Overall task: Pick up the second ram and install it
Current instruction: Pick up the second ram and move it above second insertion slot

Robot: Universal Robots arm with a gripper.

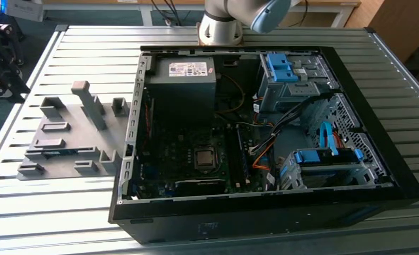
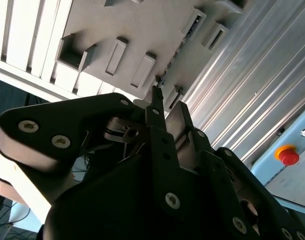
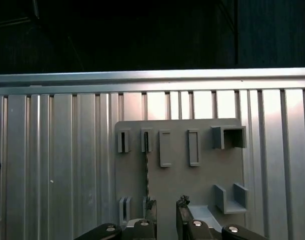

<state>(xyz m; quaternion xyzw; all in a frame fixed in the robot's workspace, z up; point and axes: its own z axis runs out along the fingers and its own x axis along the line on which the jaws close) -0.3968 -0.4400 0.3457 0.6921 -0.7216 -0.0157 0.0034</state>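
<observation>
The black gripper hangs open, empty, over the grey holder plate where the thin green-blue ram stick stands.

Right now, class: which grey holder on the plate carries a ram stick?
The low holder toward the exterior view's left, with the green-blue second ram in it; the others show none.

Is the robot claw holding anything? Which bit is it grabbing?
Nothing is held. In the first wrist view the gripper is open over the grey holder plate, its gap empty; the second ram sits in the plate's slots, beside one fingertip.
</observation>
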